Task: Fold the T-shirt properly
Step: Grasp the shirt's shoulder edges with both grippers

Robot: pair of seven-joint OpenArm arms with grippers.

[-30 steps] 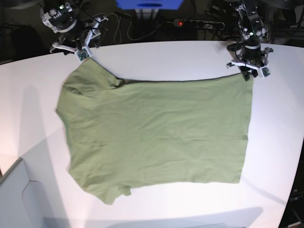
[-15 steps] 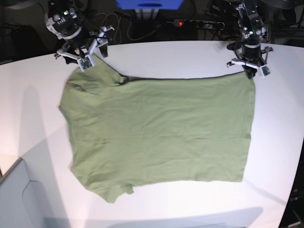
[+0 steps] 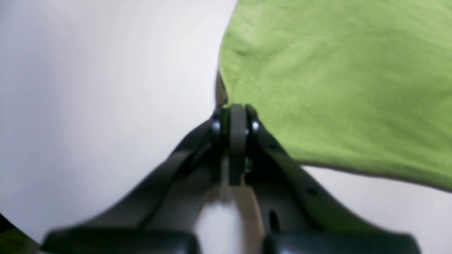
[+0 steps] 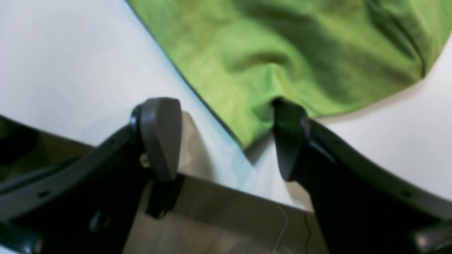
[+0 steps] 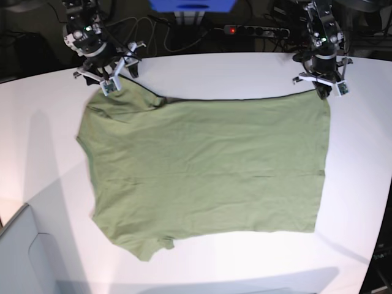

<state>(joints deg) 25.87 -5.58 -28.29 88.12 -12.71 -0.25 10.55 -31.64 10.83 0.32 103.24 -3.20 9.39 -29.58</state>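
The near edge of the white bench (image 5: 202, 269) is bare, and beyond it the T-shirt (image 5: 202, 165) lies spread flat and unfolded across the middle, one sleeve pointing toward the camera at the base view's lower left, the hem running down that view's right side. No fold has been made yet, so the task sits at its very start. At the far side, the left gripper (image 3: 237, 116) has its jaws clenched on the far hem corner of the T-shirt (image 3: 335, 81), the cloth drawn into a small peak at the pads. Over the last second that corner has shifted only slightly, and the far edge looks much as it did. The right gripper (image 4: 226, 137) has come down from just off the cloth onto the far sleeve (image 5: 113, 98); its jaws stand released, one pad on bare bench, the other touching the bunched sleeve edge (image 4: 268, 106), nothing held yet. Judging by this, the far edge is being taken at both ends; once the right jaws close, both arms could likely carry it toward the near side for a first fold.
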